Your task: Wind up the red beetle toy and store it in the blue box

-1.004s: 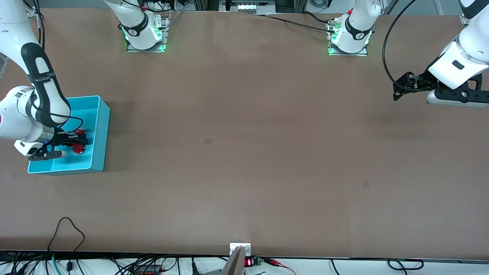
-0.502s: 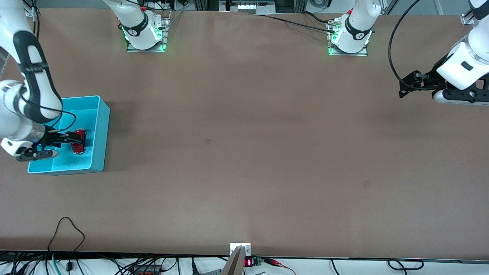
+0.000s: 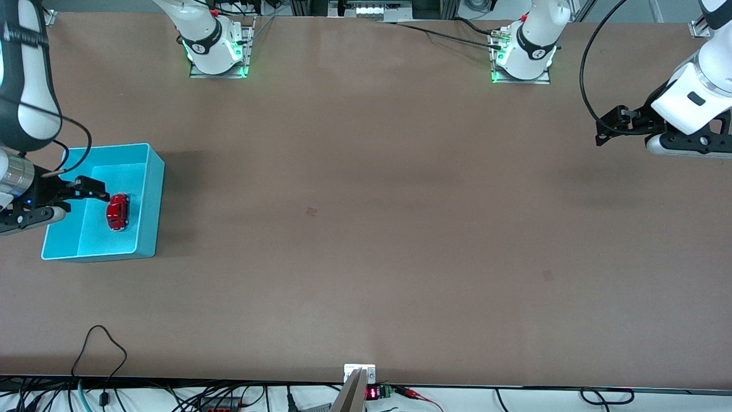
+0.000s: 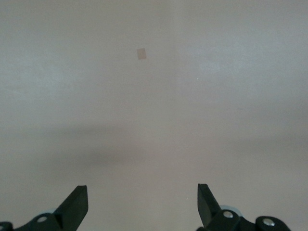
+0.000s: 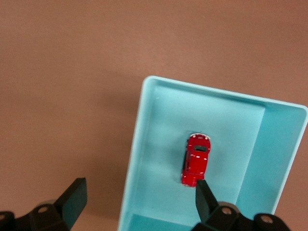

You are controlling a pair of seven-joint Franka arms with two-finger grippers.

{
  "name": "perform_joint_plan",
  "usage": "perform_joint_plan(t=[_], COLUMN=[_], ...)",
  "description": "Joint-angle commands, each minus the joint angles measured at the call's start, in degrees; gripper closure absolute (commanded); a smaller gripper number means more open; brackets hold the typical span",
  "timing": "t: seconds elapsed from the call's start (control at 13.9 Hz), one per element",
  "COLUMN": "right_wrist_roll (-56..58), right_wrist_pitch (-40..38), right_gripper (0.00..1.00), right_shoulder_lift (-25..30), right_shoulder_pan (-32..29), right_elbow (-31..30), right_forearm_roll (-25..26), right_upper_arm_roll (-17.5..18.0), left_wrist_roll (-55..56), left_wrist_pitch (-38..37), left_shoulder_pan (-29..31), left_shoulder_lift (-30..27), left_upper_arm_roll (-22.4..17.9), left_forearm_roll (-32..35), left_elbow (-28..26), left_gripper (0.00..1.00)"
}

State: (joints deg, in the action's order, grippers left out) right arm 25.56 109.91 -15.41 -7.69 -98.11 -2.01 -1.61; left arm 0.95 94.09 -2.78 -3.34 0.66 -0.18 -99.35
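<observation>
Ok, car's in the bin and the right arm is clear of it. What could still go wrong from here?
The red beetle toy sits loose on the floor of the blue box; if wound, it might roll into a wall, though tall walls should contain it. The right tool, open, hangs over the box's edge toward the right arm's end, so a low sideways move could clip the rim. The left tool waits open over bare table, little risk.

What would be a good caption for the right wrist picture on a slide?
Open right gripper above the blue box, with the red beetle toy lying free inside.
</observation>
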Motion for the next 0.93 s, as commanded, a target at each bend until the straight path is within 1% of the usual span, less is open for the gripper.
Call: perform_joint_plan(t=[0.0,0.22,0.29,0.5,0.57,0.72,0.86], right_wrist_roll=[-7.5,-18.9,-20.1,-19.0,-18.3,-17.1,-18.0], right_wrist_pitch=[-5.5,-9.6,-10.8,-12.3,-12.4,-12.5,-14.0], right_gripper=[0.0,0.0,0.0,0.0,0.0,0.0,0.0], right_shoulder_lift=[0.5,4.1,5.5,8.8,9.2,8.9,8.9], right_shoulder_pan=[4.7,9.7,10.7,10.9,10.3,10.2,10.0], right_elbow=[3.8,3.8,3.9,4.4,5.6,9.1,9.9], right_forearm_roll=[-0.2,-0.1,-0.1,0.7,1.1,4.4,4.0], right_upper_arm_roll=[-0.2,-0.2,-0.2,-0.8,-1.0,-2.0,-3.4], left_wrist_roll=[0.2,-0.6,-0.6,-0.6,-0.6,0.0,-0.2], left_wrist_pitch=[-2.1,-2.7,-2.8,-3.0,-3.1,-3.5,-4.1], left_shoulder_pan=[-0.2,0.1,0.1,0.4,0.5,0.0,0.1], left_shoulder_lift=[0.4,0.6,0.5,0.5,0.4,0.2,0.2], left_upper_arm_roll=[0.1,0.0,0.0,0.0,0.0,0.2,0.1], left_forearm_roll=[-0.3,-0.3,-0.3,-0.3,-0.3,-0.3,-0.3], left_elbow=[1.7,1.8,1.8,1.7,1.6,1.7,1.7], left_gripper=[0.0,0.0,0.0,0.0,0.0,0.0,0.0])
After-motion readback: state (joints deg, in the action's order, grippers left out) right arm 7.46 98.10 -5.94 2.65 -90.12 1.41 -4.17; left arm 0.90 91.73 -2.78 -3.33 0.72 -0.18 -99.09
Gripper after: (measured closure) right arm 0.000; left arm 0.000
